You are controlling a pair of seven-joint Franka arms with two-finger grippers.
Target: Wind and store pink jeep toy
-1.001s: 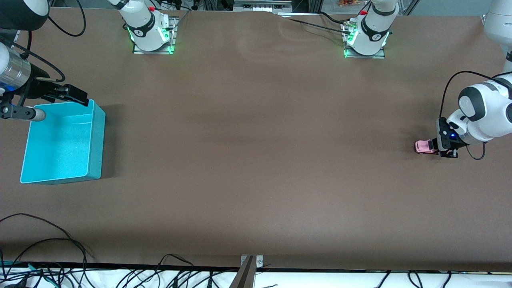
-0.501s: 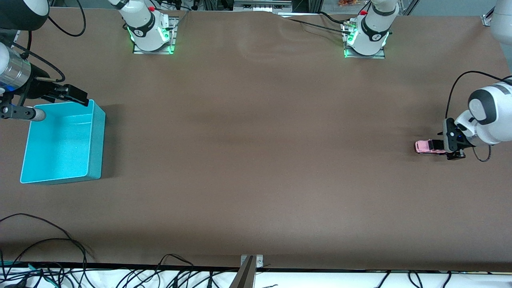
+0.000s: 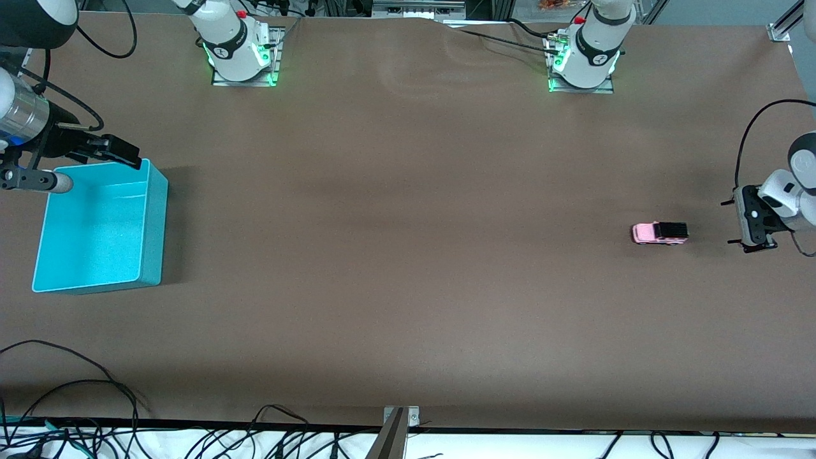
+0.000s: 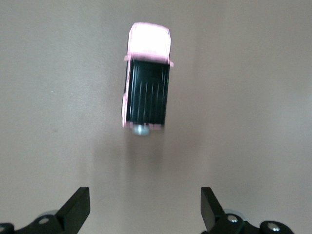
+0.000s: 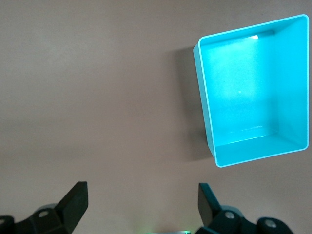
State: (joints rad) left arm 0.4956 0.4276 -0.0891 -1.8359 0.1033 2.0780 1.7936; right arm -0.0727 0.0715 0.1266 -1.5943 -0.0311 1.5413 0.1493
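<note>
Brown table [image 3: 408,255], unlabelled pink jeep toy [image 3: 660,233]

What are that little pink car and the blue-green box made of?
The pink jeep toy looks like moulded plastic or painted metal: glossy pink body, ribbed black roof, a small silvery knob at one end. The turquoise bin looks like smooth, thin-walled moulded plastic with rounded corners and a light glint inside. Neither can be confirmed by sight alone.

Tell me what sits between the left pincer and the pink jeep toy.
Nothing: bare brown tabletop separates the open left pincer from the tiny boxy pink jeep toy, per the left wrist view.
</note>
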